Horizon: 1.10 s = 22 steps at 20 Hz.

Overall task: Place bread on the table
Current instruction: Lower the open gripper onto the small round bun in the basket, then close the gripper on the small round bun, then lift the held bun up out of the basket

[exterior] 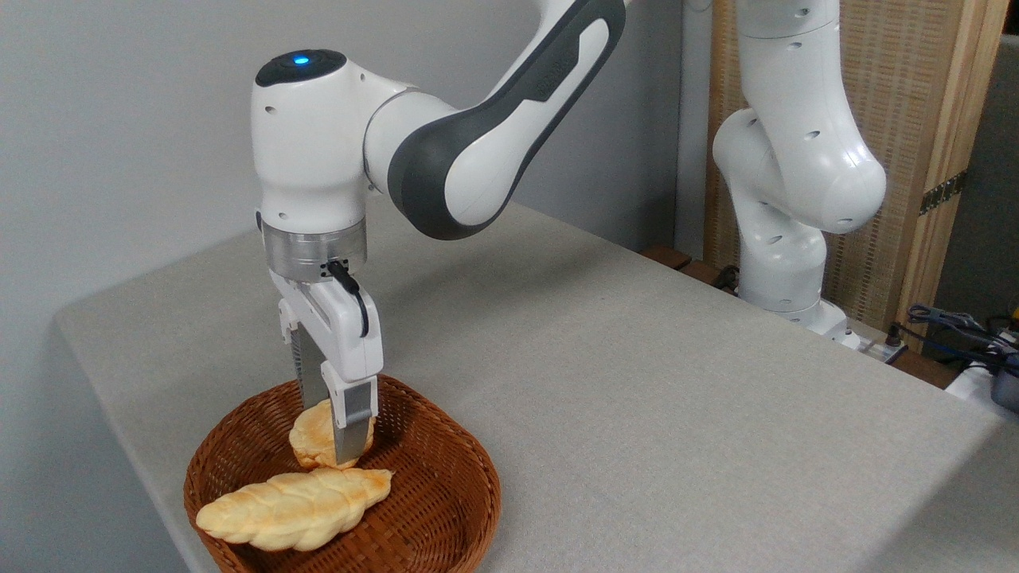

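On the left, the bench [637,382] edge falls away just beyond the wicker basket [446,509], so there is little spare surface on that side of the fingers [328,436]. The fingers point straight down into the basket and straddle the bread [312,439], the small knotted bun: one finger stands behind it, the other crosses its front face, with the tips sunk below the bun's top. From this angle I cannot tell for sure whether they are already pinching the bun or only flanking it with a gap.

Just below and in front of the fingers lies the long braided loaf [294,509], its upper edge close to or touching the bun's base. That is the thing to mind. The step in hand reads as securing the grip, so the close should be gentle and complete: the bun looks soft, and a hard squeeze would dent it while a loose one would let it roll out.

The lift should then go straight up until the bun clears both the loaf and the basket rim; any sideways drag while low would likely nudge the loaf or tip the basket.

To the right of the fingers the grey bench is open, a sensible place to carry the bun and lower it until it rests before letting go.
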Tool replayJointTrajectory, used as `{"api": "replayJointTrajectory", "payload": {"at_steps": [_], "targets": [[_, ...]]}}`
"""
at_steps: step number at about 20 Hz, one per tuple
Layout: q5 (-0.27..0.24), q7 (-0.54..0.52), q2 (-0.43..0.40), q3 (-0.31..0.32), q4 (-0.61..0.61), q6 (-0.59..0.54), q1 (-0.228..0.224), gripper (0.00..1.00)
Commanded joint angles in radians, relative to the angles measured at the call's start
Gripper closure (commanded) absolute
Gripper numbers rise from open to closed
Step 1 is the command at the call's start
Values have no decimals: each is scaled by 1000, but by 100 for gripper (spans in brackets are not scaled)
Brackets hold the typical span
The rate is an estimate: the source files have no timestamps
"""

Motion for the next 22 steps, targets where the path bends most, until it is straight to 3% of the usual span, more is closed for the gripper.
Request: {"api": "replayJointTrajectory", "payload": {"at_steps": [1, 7, 12, 16, 20, 22], "targets": [[-3, 16, 4, 6, 5, 8, 0, 70], [-5, 16, -12, 8, 7, 2, 0, 69], [-14, 1, -120, 12, 10, -52, 1, 63], [-14, 7, -229, 52, 10, -248, 1, 63], [-14, -22, -268, 54, 5, -438, 3, 58], [-14, -33, -268, 54, 4, -521, 3, 41]]}}
